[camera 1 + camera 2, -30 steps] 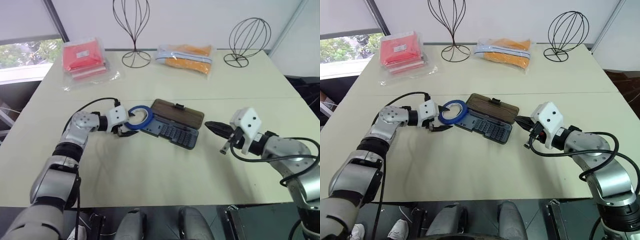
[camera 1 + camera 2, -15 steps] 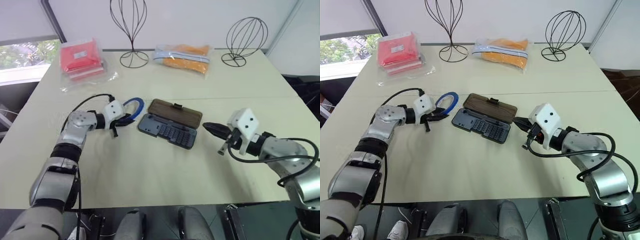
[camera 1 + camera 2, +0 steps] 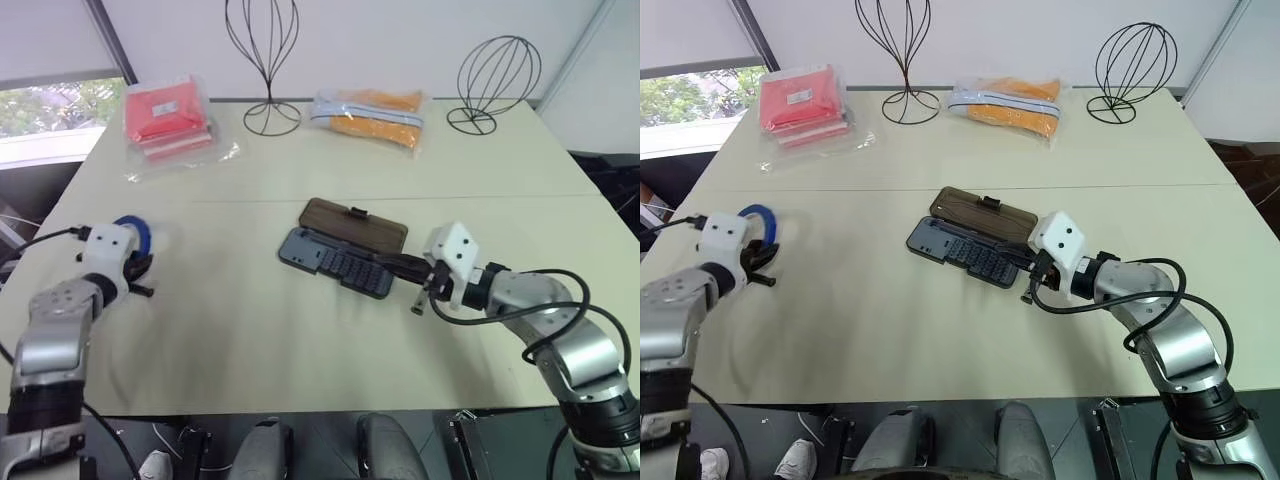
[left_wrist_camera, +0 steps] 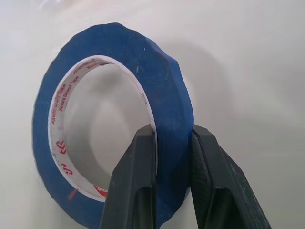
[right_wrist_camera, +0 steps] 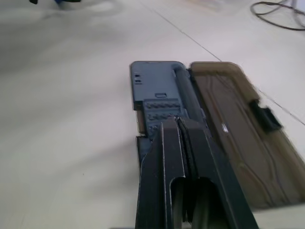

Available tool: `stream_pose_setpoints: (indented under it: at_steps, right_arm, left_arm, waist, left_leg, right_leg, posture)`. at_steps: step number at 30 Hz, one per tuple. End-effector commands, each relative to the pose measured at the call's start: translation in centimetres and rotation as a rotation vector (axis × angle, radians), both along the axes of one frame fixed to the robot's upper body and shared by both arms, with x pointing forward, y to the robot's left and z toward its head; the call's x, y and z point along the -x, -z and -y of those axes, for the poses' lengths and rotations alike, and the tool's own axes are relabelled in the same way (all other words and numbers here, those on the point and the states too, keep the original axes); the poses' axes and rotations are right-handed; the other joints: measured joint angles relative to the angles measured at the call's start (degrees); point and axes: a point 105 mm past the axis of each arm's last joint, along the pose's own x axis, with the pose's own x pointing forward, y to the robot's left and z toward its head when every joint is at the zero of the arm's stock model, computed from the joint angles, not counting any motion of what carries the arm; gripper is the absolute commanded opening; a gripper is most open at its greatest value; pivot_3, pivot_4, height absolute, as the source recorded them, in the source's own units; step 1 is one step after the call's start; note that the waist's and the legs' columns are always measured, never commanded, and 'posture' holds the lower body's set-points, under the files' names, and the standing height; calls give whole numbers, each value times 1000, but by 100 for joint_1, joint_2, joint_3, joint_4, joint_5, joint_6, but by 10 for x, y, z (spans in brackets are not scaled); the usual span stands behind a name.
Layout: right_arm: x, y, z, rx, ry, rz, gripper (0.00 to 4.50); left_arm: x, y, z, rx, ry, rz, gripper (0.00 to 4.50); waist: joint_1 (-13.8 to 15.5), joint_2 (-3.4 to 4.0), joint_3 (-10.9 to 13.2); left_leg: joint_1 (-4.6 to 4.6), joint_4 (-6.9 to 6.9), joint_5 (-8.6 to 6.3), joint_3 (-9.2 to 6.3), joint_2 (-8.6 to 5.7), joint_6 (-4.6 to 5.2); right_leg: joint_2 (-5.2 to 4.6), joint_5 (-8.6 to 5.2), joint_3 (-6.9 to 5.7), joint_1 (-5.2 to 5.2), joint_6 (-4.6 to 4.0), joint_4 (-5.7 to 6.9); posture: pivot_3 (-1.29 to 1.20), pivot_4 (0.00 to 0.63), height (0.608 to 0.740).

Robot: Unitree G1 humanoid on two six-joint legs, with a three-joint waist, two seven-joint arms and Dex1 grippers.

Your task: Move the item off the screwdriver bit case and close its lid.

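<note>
A: Surface, room?
B: Pale beige table (image 3: 300,340), seam across the mid. Window far L, white wall behind.

A: Near to far, what's on it?
B: Near L edge: L gripper (image 4: 172,157) clamped on the blue tape (image 4: 167,95), one finger inside the ring, one outside, roll on edge. Near R: R gripper (image 3: 1025,268), fingers together, holding nothing, tips over the case's R end; contact – can't tell. Centre: case (image 3: 335,262) lying open, lid (image 3: 355,225) flat on the table on the far side, latch tab (image 3: 356,211) on its far edge. Far: red packet (image 3: 165,115) at L, orange packet (image 3: 370,110) at centre, two wire stands (image 3: 262,60) (image 3: 497,75) by the wall.

A: Containers, contents?
B: Case base holds rows of small bits; nothing lies on it. Both packets sealed in clear wrap; contents can't be told beyond colour.

A: Tape vs. grippers?
B: In the L gripper's grip, well apart from the case and from the R gripper. From the head cam it peeks out behind the L wrist block (image 3: 722,235).
</note>
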Motion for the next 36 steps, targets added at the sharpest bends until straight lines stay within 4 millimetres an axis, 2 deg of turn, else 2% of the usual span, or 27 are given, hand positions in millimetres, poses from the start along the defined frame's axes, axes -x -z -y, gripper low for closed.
stream_pose_setpoints:
  at_steps: [1, 6, 8, 9, 13, 15, 19, 25, 28, 31, 34, 36]
  right_arm:
    - [0, -8, -9, -15, -46, 41, 0]
    - [-1, -6, -13, -19, -58, 37, 0]
    - [-1, -6, -13, -19, -59, 36, 0]
    - [-1, -6, -13, -18, -59, 36, 0]
    - [0, -6, -11, -15, -51, 34, 0]
    - [1, -6, -9, -12, -43, 35, 0]
    - [0, -7, -3, -14, -8, 41, 0]
    - [-20, -17, 16, -35, 174, 90, 0]
    - [-34, -19, 27, -42, 284, 99, 0]
    - [-44, -19, 34, -59, 361, 70, 0]
    - [-49, -19, 34, -101, 393, 26, 857]
    - [-55, -23, 33, -130, 425, 14, 1799]
  left_arm:
    - [25, 6, -33, 21, -212, -45, 370]
    - [48, 21, -53, 60, -347, -121, 370]
    - [50, 24, -53, 63, -351, -134, 1397]
    - [50, 26, -53, 69, -351, -138, 1703]
    - [46, 28, -48, 91, -344, -129, 3746]
    - [41, 25, -45, 93, -336, -113, 4450]
    - [18, 0, -22, 129, -206, 15, 4450]
    - [-19, -61, 42, 212, 92, 205, 4450]
    - [-28, -78, 73, 210, 230, 239, 4450]
    - [-35, -81, 101, 195, 353, 231, 4450]
    - [-36, -71, 123, 156, 476, 199, 4500]
    - [-35, -61, 135, 126, 549, 176, 4500]
  waist:
    - [-26, 0, 0]
    - [-51, 4, -2]
    - [-37, 5, -3]
    - [-26, 5, -3]
    - [4, 8, -6]
    - [23, 10, -7]
    - [67, 11, -8]
    - [138, -6, -4]
    - [113, -5, -4]
    - [54, -4, -5]
    - [-9, -4, -4]
    - [-34, -4, -4]
  left_leg:
    - [1, -1, 0, 1, 0, 0]
    - [5, -8, -1, 6, 3, -1]
    - [4, -8, -1, 7, 3, -2]
    - [4, -8, -1, 7, 2, -2]
    - [4, -8, 1, 6, 1, -7]
    - [4, -8, 2, 6, -2, -9]
    - [2, -5, 4, 3, -5, -12]
    - [-7, -1, 14, 2, -9, -30]
    - [-7, -1, 19, 6, -15, -39]
    - [-6, -6, 21, 12, -17, -43]
    - [-7, -9, 22, 12, -16, -44]
    - [-7, -9, 22, 16, -15, -43]
  right_leg:
    - [0, 0, 0, -1, 0, 0]
    - [0, 0, 2, -8, 0, 4]
    - [0, 0, 2, -9, 0, 4]
    - [-2, 0, 3, -8, 0, 3]
    - [-11, 0, 2, -6, -1, 1]
    - [-18, 0, 1, -5, -1, 1]
    - [-31, 0, -2, 2, 0, -3]
    - [-30, 1, -6, 0, 0, -8]
    - [-30, 1, -5, 0, 0, -11]
    - [-28, 1, -5, -5, 0, -10]
    - [-24, 1, -5, -7, 0, -10]
    - [-24, 1, -3, -9, 0, -10]
  posture:
    - [0, 150, 740]
    - [0, 150, 740]
    - [0, 150, 740]
    - [0, 150, 740]
    - [0, 150, 740]
    - [0, 150, 740]
    - [0, 150, 740]
    - [0, 150, 740]
    - [0, 150, 740]
    - [0, 150, 740]
    - [0, 150, 740]
    - [0, 150, 740]
